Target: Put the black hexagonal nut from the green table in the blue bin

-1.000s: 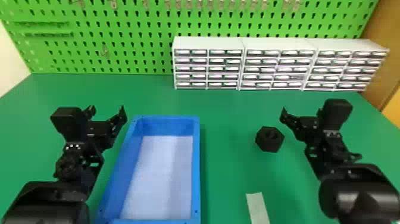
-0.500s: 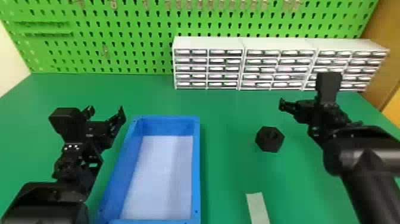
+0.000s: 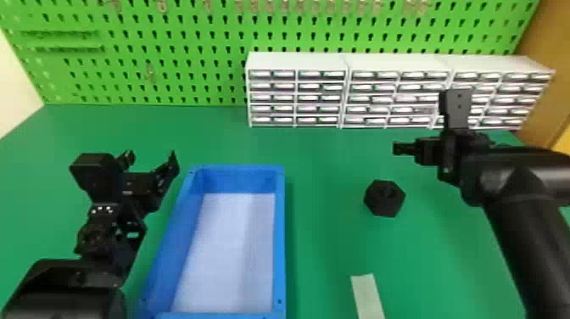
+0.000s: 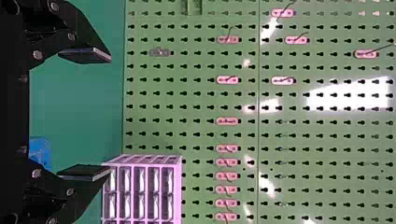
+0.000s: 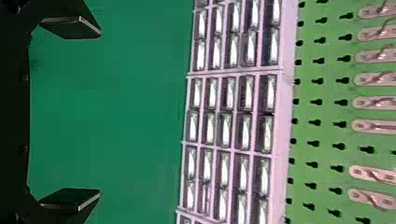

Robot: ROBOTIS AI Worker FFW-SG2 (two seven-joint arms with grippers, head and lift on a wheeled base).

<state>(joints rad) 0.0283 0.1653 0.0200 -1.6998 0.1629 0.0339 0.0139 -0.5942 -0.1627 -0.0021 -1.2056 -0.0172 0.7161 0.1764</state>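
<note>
"Which step of the task was in hand?"

"In my judgement, it was the approach. The black hexagonal nut (image 3: 384,198) lay on the green tabletop (image 3: 331,169), between the blue bin (image 3: 280,237) and the right arm (image 3: 517,237). The bin had nothing inside."

"And the right pincer (image 5: 99,113), did it hold something?"

"No, it was empty. Its two fingers (image 5: 72,27) stood well apart, one facing the other."

"How was the right arm posed?"

"In the head view its thick forearm rose from the lower right, and the wrist was bent, with the pincer beyond the nut and a little to its right, before the white drawer cabinets (image 3: 297,61)."

"What did the next move call for?"

"I think the pincer had to come back over the nut, point downward and go down with one finger on each side. If it was turned badly, the flat faces could slip."

"And the left arm (image 3: 63,292)?"

"It was parked beside the bin, on the left, its pincer (image 3: 151,155) also spread and empty."
</note>
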